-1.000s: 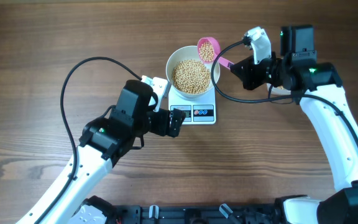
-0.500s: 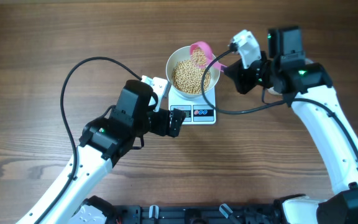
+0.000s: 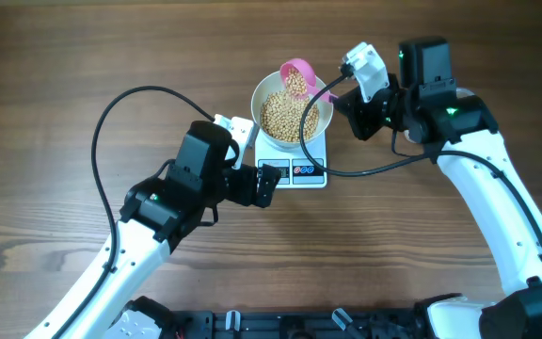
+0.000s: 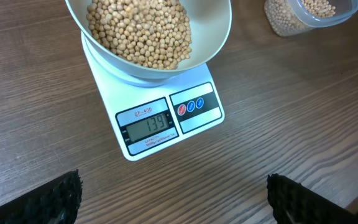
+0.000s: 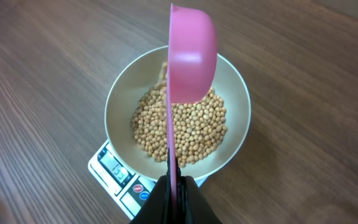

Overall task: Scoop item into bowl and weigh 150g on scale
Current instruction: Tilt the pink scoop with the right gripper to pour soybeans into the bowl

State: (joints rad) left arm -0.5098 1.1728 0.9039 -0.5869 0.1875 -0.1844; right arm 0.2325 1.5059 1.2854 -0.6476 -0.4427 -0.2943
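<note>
Beans (image 3: 290, 115), small, round and pale tan, fill a good part of a white bowl (image 3: 256, 102). The bowl sits on a small white scale (image 3: 320, 175) near the middle of a brown wooden bench (image 3: 55, 56). The bowl covers most of the scale's top, leaving the front strip with the grey display and dark button panel in sight. In the left wrist view the display reads 139.

Above the bowl's far side hangs a pink scoop (image 3: 298, 75). It is tipped onto its edge, with some beans showing in its cup. Its thin handle runs back to the right pincer (image 5: 179, 190), whose two dark fingers are pressed together around it.

The left pincer (image 3: 269, 184) hovers just in front of the scale, at its left corner. It touches nothing, and its fingers (image 4: 58, 199) are spread wide apart, one at each lower corner of its own camera view.

Beyond the scale to the right, the left wrist view shows part of a clear plastic tub (image 4: 284, 18) with more beans inside.
</note>
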